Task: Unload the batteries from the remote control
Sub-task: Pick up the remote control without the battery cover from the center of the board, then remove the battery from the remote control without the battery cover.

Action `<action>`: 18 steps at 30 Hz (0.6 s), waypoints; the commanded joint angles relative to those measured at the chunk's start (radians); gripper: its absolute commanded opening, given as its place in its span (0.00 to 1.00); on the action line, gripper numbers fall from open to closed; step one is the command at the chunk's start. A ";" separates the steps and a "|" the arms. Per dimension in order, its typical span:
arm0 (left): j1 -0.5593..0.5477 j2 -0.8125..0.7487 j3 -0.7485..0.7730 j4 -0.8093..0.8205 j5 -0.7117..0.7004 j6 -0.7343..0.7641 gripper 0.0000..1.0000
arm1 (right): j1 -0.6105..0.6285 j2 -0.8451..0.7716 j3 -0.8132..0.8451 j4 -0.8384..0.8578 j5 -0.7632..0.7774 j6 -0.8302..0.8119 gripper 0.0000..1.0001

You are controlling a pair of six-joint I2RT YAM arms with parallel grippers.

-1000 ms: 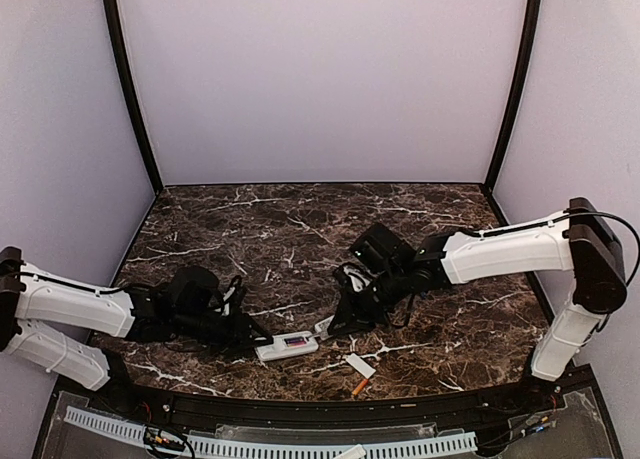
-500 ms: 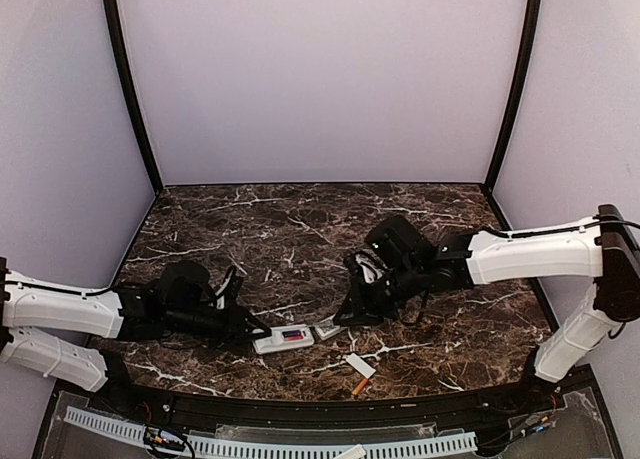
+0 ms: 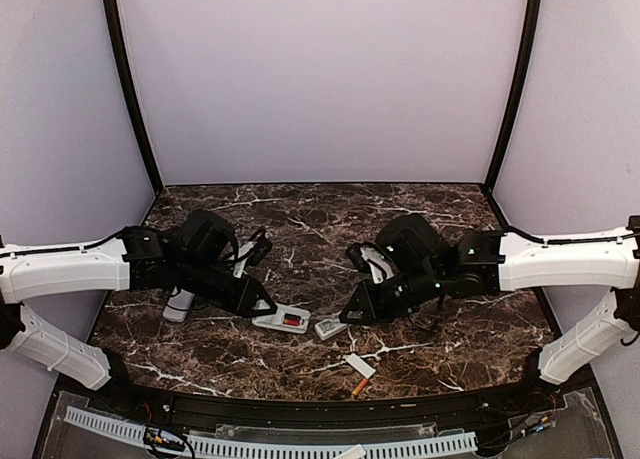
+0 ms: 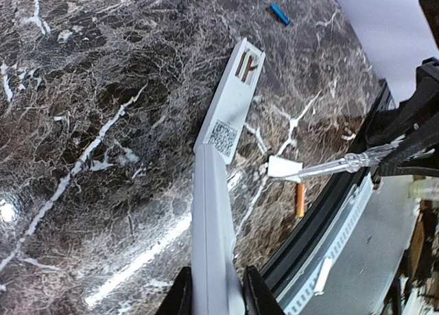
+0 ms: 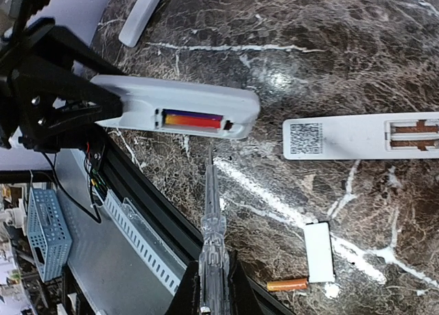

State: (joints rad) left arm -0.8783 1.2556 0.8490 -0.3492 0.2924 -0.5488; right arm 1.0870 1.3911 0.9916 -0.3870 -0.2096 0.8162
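Remote, pinched by left gripper, contained a red battery; orange battery lay out on counter; right gripper clamped a clear tool.

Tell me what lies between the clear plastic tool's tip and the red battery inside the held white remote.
Only the rim of the white remote and a sliver of dark marble tabletop separate clear tool and red battery, per the right wrist view.

Held remote (near end) off bottom edge
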 commanded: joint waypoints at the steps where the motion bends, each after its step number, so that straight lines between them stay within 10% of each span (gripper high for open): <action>1: 0.008 0.034 0.082 -0.163 0.035 0.306 0.00 | 0.094 0.053 0.067 -0.003 0.095 -0.089 0.00; 18: 0.097 0.212 0.207 -0.228 0.114 0.539 0.00 | 0.272 0.186 0.179 -0.067 0.536 -0.324 0.00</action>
State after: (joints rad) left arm -0.8074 1.4532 1.0149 -0.5362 0.3676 -0.0509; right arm 1.3361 1.5326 1.1168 -0.4320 0.1844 0.5827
